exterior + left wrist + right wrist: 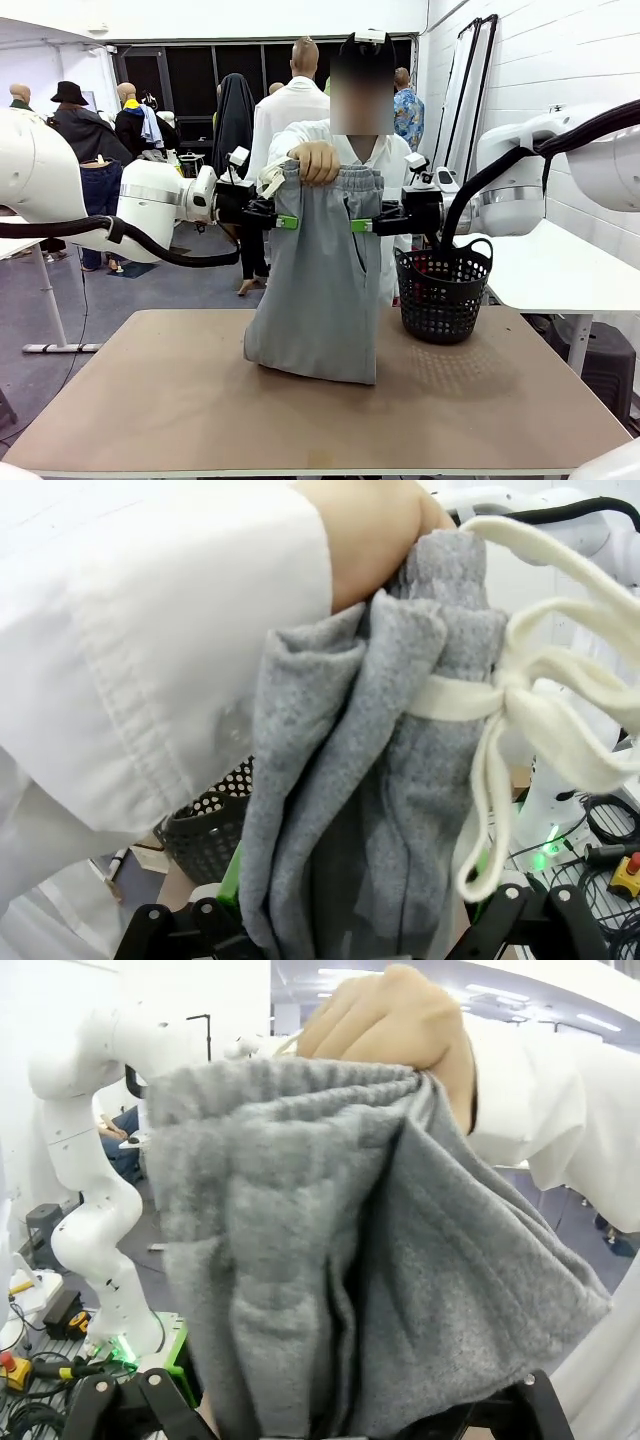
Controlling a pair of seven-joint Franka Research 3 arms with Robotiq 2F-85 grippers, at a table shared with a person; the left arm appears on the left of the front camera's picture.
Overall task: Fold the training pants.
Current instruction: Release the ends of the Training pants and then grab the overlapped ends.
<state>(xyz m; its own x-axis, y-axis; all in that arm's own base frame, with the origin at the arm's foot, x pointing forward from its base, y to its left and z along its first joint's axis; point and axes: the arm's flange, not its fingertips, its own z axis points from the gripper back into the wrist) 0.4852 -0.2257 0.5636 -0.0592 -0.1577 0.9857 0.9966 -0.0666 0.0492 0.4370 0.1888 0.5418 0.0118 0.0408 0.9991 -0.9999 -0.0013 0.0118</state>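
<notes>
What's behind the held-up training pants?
A person in a white shirt, one hand gripping the waistband. The training pants cover most of the torso.

The training pants [320, 290] are seen as soft, matt jersey cloth, the basket [443, 300] as black plastic mesh, the bench [480, 400] as smooth, matt.

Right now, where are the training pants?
Front view, centre: the training pants hang from the person's hand, lower end on the table, between the left gripper and right gripper, left of the black basket.
</notes>
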